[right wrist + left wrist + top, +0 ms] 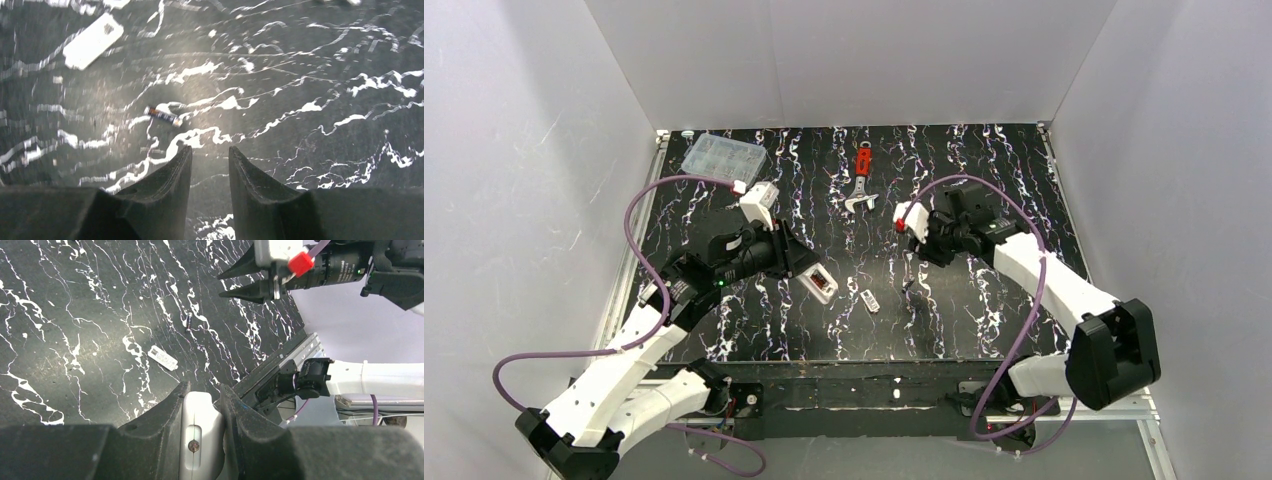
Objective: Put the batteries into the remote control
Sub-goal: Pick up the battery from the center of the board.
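From above, the left gripper point(808, 268) is clamping the remote control point(822, 284) left of centre, its reddish recess showing. Left wrist view: the right gripper point(220, 284) is hovering near a battery point(188, 322). Right wrist view: its jaws are standing half open and empty. The battery is lying ahead-left, long axis crosswise, nearer this arm.

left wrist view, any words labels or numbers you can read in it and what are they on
None can be read.
black barrel at top right: white print, too small to read.
loose white piece: dark marks, too small to read.
battery: too small to show any label.
remote control: no print on the side shown.
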### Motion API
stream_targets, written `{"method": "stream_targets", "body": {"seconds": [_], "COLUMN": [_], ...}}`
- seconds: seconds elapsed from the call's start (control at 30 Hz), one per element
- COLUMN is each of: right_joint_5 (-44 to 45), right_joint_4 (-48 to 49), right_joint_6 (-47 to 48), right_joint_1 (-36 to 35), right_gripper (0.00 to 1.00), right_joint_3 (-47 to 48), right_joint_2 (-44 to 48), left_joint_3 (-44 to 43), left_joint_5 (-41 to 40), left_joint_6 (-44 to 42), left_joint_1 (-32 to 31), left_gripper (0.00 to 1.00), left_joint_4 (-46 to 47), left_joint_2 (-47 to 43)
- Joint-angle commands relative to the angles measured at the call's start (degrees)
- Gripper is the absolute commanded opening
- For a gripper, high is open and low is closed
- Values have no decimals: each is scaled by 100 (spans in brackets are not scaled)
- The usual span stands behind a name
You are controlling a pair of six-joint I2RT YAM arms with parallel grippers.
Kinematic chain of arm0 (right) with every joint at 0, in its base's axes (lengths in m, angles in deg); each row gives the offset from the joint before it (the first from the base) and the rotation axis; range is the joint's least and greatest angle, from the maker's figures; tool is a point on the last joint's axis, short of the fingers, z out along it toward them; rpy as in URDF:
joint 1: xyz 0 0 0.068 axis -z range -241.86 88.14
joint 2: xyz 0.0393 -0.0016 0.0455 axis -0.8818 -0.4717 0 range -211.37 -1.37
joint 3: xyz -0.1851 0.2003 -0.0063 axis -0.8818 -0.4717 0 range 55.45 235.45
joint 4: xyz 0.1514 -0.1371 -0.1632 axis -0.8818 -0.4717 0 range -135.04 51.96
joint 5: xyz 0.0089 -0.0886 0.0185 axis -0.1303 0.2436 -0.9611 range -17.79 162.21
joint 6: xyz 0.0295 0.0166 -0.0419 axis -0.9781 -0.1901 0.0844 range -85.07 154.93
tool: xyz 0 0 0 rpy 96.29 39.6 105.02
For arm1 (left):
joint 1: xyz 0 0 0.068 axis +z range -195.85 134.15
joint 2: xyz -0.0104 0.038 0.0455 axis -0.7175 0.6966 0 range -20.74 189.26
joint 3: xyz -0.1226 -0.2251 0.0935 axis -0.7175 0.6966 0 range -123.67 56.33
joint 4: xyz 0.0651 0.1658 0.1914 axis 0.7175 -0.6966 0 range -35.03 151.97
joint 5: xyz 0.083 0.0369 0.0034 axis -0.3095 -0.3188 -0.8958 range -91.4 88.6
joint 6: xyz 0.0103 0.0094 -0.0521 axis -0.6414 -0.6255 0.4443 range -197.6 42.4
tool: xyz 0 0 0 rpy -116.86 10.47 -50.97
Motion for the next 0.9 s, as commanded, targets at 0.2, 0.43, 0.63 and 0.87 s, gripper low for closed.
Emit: {"method": "stream_targets", "body": {"seconds": [0.2, 0.43, 0.63, 0.87], "right_joint_5": [-345, -223, -490, -521], "right_joint_4": [-1776, -668, -435, -435], "right_joint_6": [2354, 2611, 2910, 3401], "right_joint_1": [-113, -418, -477, -483], "right_gripper": [41, 40, 37, 34], "right_joint_3": [306, -352, -359, -150], "right_joint_2": [-732, -537, -744, -1131], "left_joint_3": [76, 313, 319, 369], "left_joint_5": [123, -257, -86, -69], "left_joint_6": [-104, -41, -146, -382], "left_joint_1": [7, 7, 8, 9], "left_gripper": [0, 0, 0, 0], "left_joint_4": [172, 156, 77, -25], "left_joint_2": [-203, -476, -588, -819]}}
